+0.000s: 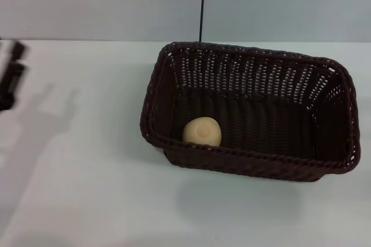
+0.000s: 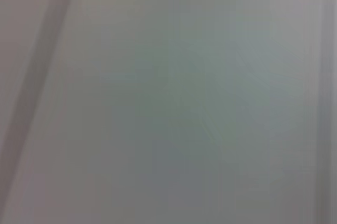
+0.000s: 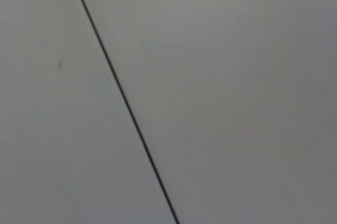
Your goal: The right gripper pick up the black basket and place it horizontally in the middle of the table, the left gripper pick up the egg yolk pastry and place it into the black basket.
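The black basket (image 1: 249, 113) lies lengthwise across the white table (image 1: 87, 189), right of centre in the head view. The egg yolk pastry (image 1: 202, 131) rests inside it on the floor, against the near wall at the basket's left end, its plain cream face showing. My left gripper (image 1: 10, 76) shows as a dark blurred shape at the far left edge, well away from the basket. My right gripper is out of view. The left wrist view shows only a pale blurred surface. The right wrist view shows a grey surface crossed by a thin dark line.
A grey wall (image 1: 104, 3) stands behind the table with a thin dark vertical seam (image 1: 203, 3) above the basket. The left arm's shadow (image 1: 35, 137) falls on the table's left side.
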